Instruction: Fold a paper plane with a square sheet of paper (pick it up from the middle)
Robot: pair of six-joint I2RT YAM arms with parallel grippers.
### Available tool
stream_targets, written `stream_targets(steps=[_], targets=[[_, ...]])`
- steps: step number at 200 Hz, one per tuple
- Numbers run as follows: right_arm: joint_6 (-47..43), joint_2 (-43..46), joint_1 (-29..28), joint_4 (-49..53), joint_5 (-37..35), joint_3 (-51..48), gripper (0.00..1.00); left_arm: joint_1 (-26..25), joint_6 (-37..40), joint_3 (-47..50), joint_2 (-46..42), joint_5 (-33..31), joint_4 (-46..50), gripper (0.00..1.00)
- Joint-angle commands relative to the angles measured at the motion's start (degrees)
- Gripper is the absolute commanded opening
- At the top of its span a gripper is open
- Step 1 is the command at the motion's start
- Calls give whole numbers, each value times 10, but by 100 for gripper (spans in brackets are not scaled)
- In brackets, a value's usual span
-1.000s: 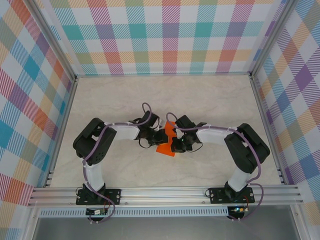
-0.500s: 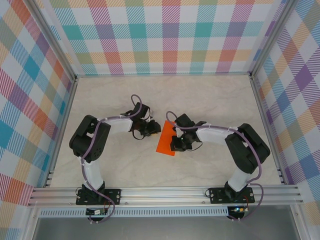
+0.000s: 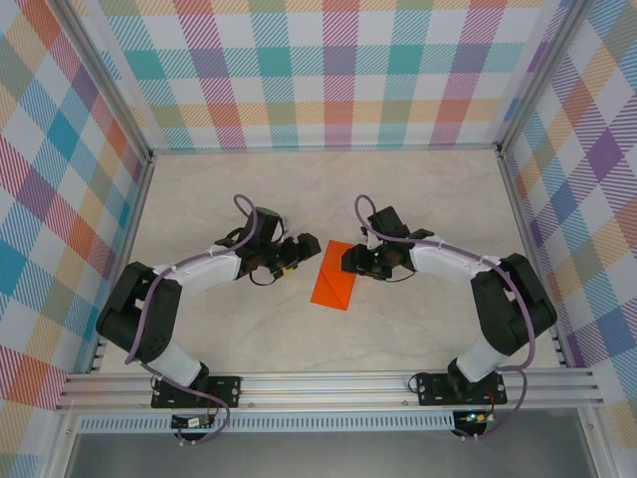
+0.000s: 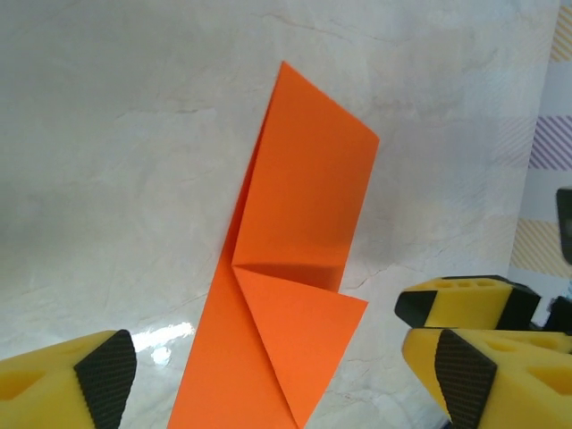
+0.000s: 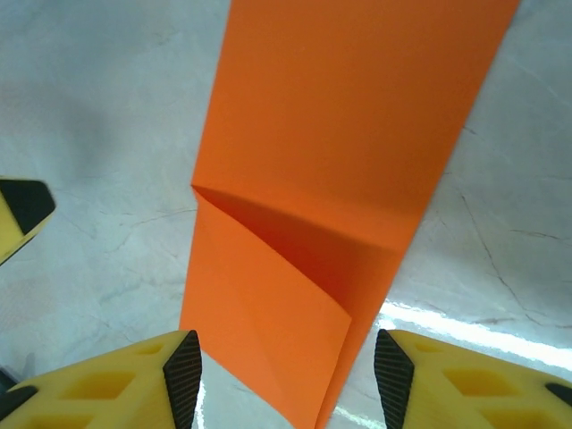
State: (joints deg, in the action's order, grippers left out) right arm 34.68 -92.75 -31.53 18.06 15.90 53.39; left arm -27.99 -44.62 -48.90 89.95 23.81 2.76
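The square sheet of paper (image 3: 336, 276) is bright orange and lies flat on the table between the arms. It is folded into a long strip with one corner turned over as a triangle (image 4: 299, 340); it has no dart shape of a paper plane. My left gripper (image 3: 305, 249) stands open just left of it, and in the left wrist view its jaws (image 4: 286, 393) straddle the near end without touching. My right gripper (image 3: 350, 261) is open at the sheet's right edge. The paper (image 5: 340, 179) lies loose between and beyond its pads (image 5: 183, 375).
The marble-look tabletop (image 3: 418, 189) is walled by checked panels on three sides. An aluminium rail (image 3: 328, 383) with both arm bases runs along the near edge. The right gripper's yellow fingers (image 4: 465, 304) show beside the paper in the left wrist view.
Both grippers have opened and let go of the paper, which now lies flat. The left arm has pulled back to the left; the right gripper has shifted up and slightly right.
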Motion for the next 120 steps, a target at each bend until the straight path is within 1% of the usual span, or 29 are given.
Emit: stream_targets(steps=[1,23,39,49,65,91,104,120], targets=[[-25,-37,3,-11,39,22,55,-3,-30,18,-20,-2,-21,95],[-36,-62,3,-13,60,30,54,-8,-43,27,-20,9,-35,96],[-38,-64,4,-43,100,21,54,-10,-52,30,-15,19,-47,96],[-34,-63,4,-62,120,13,51,-11,-57,30,-8,30,-55,96],[-32,-64,4,-66,124,12,44,-15,-67,32,3,49,-77,94],[-24,-68,11,-71,122,7,29,-23,-80,37,24,75,-118,90],[-19,-68,15,-75,120,3,23,-29,-85,39,34,88,-136,87],[-13,-65,19,-82,119,-4,17,-36,-87,42,46,95,-149,82]])
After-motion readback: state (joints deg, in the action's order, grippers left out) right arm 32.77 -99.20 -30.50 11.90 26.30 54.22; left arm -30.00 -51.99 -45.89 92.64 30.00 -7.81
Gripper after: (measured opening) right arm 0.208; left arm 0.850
